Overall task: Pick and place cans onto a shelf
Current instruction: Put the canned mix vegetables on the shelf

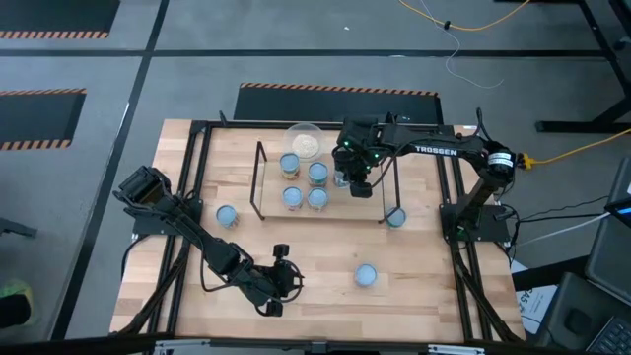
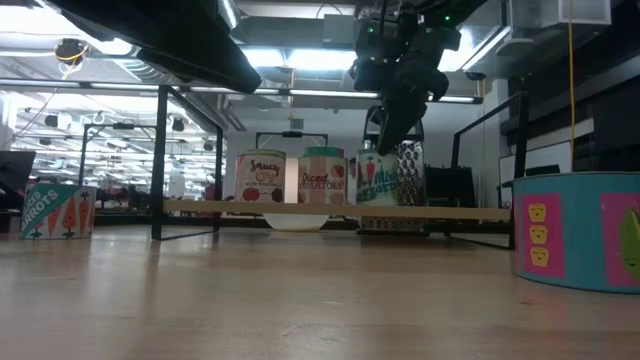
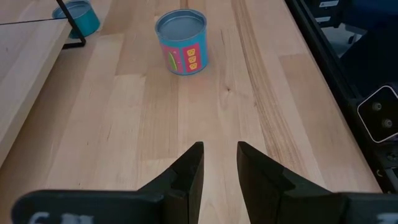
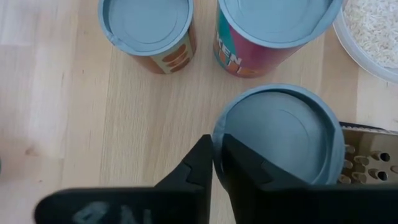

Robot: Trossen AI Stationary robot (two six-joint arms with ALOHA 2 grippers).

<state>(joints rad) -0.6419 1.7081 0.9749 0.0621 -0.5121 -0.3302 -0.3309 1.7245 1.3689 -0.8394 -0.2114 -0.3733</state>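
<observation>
Overhead, the right end effector is pinching a can's rim on the shelf, beside a clear bowl holding whitish grains; the left end effector is hanging released over the wooden counter.

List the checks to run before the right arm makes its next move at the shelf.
1. Pale-topped short can under the right gripper stands upright on the light-wood shelf board: ok.
2. Gaps to the two neighbouring cans: ok.
3. Clearance from the perforated metal box: cannot tell, it is very close.
4. Left gripper open, empty, low over the table's near side: ok.
5. Three cans still on the table, all upright: ok.
</observation>
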